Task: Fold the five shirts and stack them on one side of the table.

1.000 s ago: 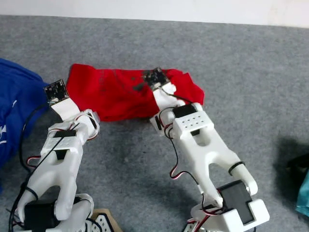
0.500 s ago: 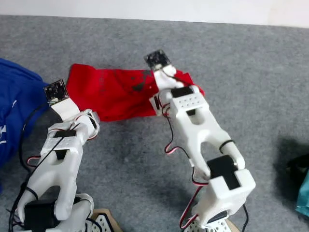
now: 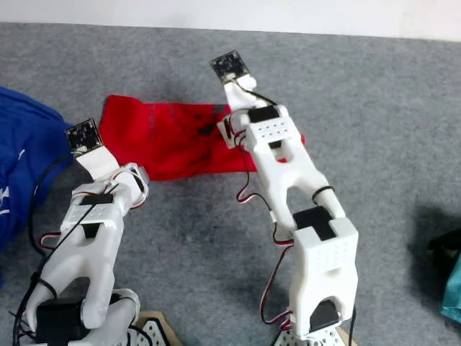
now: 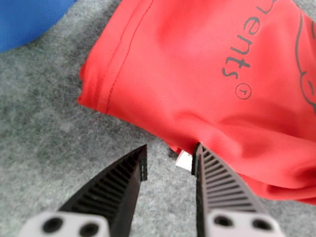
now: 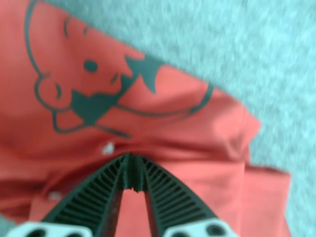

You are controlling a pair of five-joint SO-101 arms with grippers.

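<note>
While at shirt (image 4: pixel 197 74) hem, L hand (image 4: pixel 171 149).

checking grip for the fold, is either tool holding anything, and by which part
The right tool is shut over the red shirt beside its black print, holding nothing. The left tool is open at the shirt's edge, holding nothing.

red shirt (image 4: pixel 197 74): smooth matt cloth | table (image 3: pixel 374 108): rough felt-like covering

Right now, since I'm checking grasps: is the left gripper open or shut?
Open: the left gripper shows grey mat between its fingers, at the edge of the red shirt.
</note>
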